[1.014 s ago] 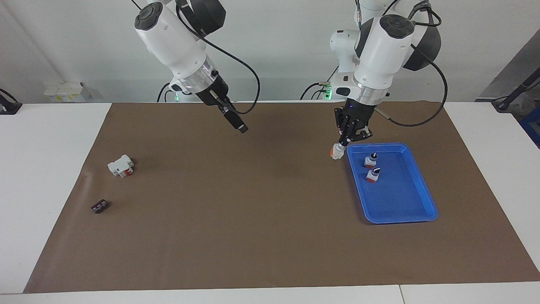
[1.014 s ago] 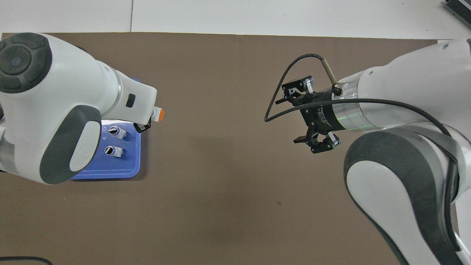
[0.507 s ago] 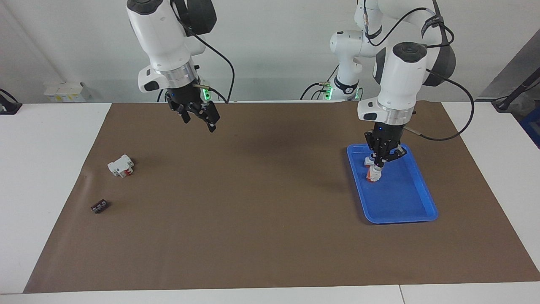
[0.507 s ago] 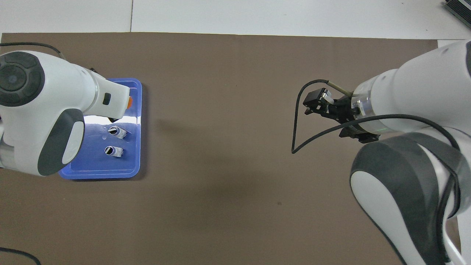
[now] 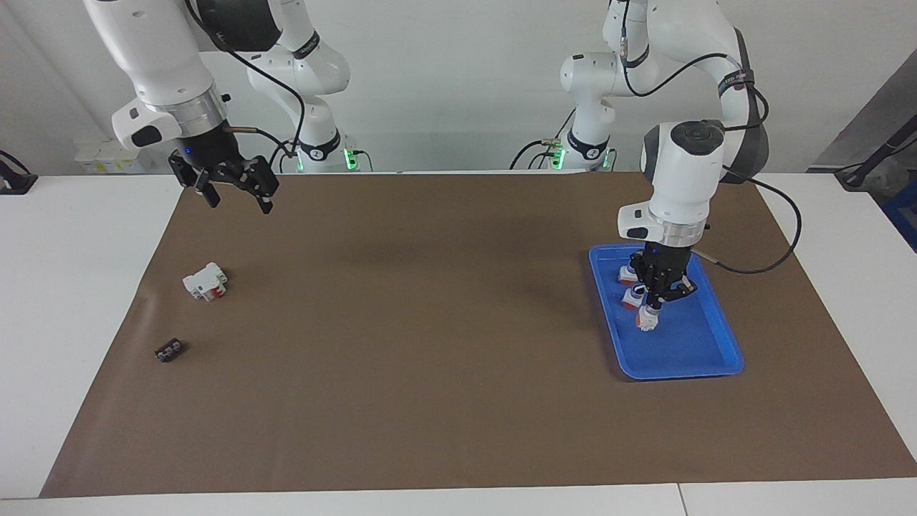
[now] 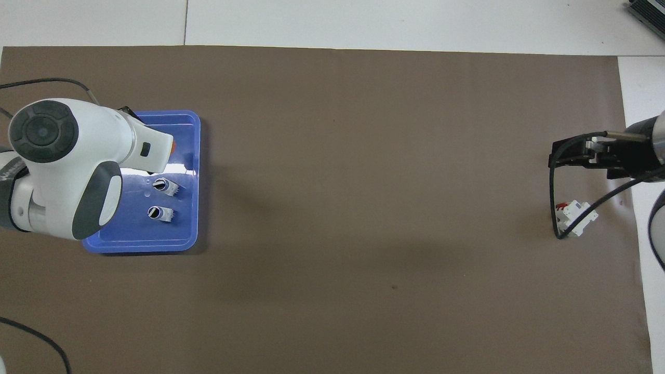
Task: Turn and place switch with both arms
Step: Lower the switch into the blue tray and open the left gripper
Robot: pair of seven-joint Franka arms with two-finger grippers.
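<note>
The left gripper [image 5: 656, 302] hangs above the blue tray [image 5: 706, 358], clenched on the switch [image 5: 647, 319], which points down from its fingertips, though contact with the tray floor is hard to judge. Just beside this gripper, on the robots' side, two more switches [image 6: 165, 186] stand in the tray (partly hidden by the fingers in the facing view). The left arm's wrist covers the held switch from overhead, leaving only an orange edge visible. The right gripper [image 5: 233, 192] waits in the air, jaws spread and empty, over the brown mat [image 5: 430, 344] on the bench. Below it lie a white block [image 5: 205, 281] with red parts and a small black piece [image 5: 169, 350].
</note>
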